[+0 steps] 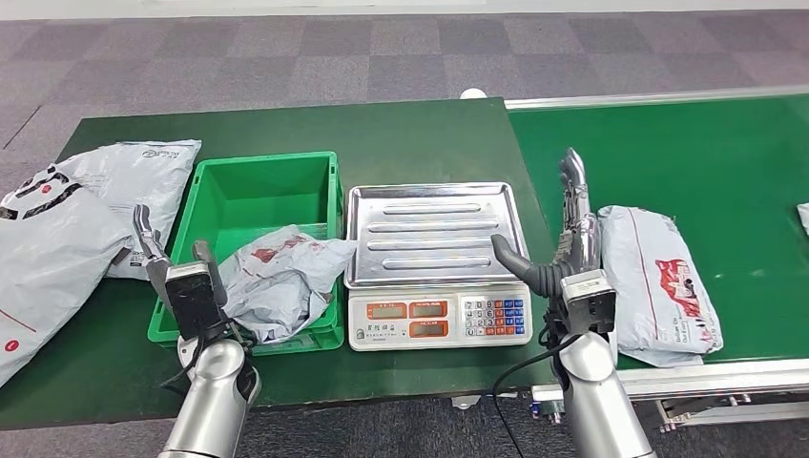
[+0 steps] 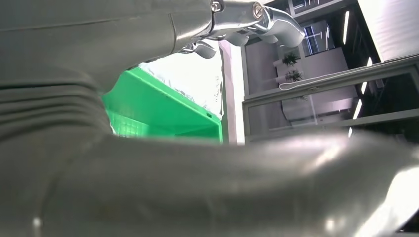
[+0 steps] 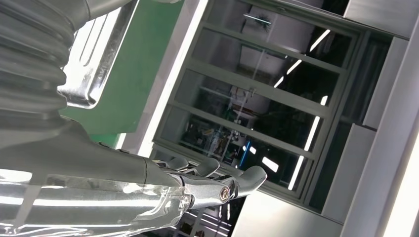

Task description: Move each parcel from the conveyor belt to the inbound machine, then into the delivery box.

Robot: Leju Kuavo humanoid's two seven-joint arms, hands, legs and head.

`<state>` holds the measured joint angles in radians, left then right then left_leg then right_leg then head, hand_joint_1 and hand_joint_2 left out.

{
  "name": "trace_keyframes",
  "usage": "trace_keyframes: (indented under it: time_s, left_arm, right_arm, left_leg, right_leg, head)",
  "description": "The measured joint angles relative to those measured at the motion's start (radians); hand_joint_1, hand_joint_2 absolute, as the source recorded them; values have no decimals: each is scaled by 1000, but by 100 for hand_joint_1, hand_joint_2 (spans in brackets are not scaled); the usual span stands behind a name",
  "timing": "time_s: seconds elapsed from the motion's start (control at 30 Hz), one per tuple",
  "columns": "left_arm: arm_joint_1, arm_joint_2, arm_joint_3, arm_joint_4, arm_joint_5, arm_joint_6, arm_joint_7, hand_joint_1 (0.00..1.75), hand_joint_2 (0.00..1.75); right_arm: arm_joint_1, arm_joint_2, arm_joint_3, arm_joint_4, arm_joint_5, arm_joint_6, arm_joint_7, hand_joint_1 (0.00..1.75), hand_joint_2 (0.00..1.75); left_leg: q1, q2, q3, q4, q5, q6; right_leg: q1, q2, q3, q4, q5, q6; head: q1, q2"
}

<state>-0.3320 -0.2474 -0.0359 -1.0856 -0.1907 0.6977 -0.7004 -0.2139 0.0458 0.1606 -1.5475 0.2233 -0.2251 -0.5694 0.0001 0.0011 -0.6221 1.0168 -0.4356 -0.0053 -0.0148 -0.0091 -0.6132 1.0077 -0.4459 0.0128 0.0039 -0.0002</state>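
Note:
A grey plastic parcel (image 1: 660,284) with a red print lies on the green conveyor belt (image 1: 706,162). My right hand (image 1: 558,243) stands just beside it on its scale side, fingers stretched up and thumb spread, holding nothing. The inbound machine is a weighing scale with a steel tray (image 1: 434,234) and nothing rests on it. A crumpled grey parcel (image 1: 277,272) lies in the green delivery box (image 1: 258,191), draped over its rim toward the scale. My left hand (image 1: 176,262) hovers at the box's near left corner, fingers apart and empty. The box wall (image 2: 163,111) appears past my left hand (image 2: 197,29).
Two more grey parcels (image 1: 57,229) lie on the dark green table (image 1: 382,124) left of the box. Another parcel's corner (image 1: 803,218) peeks in at the belt's far right. The belt's metal frame (image 1: 687,377) runs along the near edge.

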Motion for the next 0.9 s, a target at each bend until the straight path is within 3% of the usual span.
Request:
trace_keyframes:
  time_s: [0.23, 0.3, 0.37, 0.47, 0.53, 0.7, 0.9]
  left_arm:
    - [-2, 12, -21, 37, -23, -14, 74, 0, 0]
    - [-1, 14, -25, 38, 35, -88, 43, 0, 87]
    - [10, 18, -41, 10, 153, -276, 14, 0, 175]
    - [42, 27, -87, -79, 293, -571, 1, 0, 175]
    - [64, 32, -126, -153, 318, -670, -1, 0, 175]
    - [107, 45, -212, -303, 319, -736, 8, 0, 175]
    - [129, 54, -249, -365, 309, -748, 11, 0, 175]
  right_arm:
    - [0, -1, 0, 1, 9, -1, 18, 0, 175]
    - [0, -3, -1, 1, 10, -1, 22, 0, 175]
    - [-2, -8, -4, 2, 12, -7, 24, 0, 175]
    - [-16, -21, -16, 11, 22, -31, 29, 0, 175]
    - [-28, -31, -39, 25, 44, -68, 45, 0, 175]
    - [-80, -59, -164, 145, 107, -136, 105, 0, 175]
    - [-132, -90, -288, 315, 147, -158, 105, 0, 175]
  left_leg:
    - [0, 0, 0, 0, 0, 0]
    - [0, 1, 0, 0, 0, 0]
    - [0, 1, 0, 0, 0, 0]
    - [0, 0, 0, 0, 0, 0]
    - [0, 0, 0, 0, 0, 0]
    - [-1, 0, 0, 0, -1, 2]
    - [-1, -1, 0, 0, -1, 2]
  right_leg:
    - [0, 0, 0, 0, 0, 0]
    - [0, 1, -1, 0, 0, 0]
    - [0, 0, 0, 0, 0, 0]
    - [0, 1, 0, 0, 0, 0]
    - [0, 0, 0, 0, 0, 0]
    - [-1, 0, 0, 0, 0, 1]
    - [-1, -1, 1, 0, 0, 1]
  head:
    - [0, 0]
    - [0, 0]
    - [0, 0]
    - [0, 0]
    - [0, 0]
    - [0, 0]
    - [0, 0]
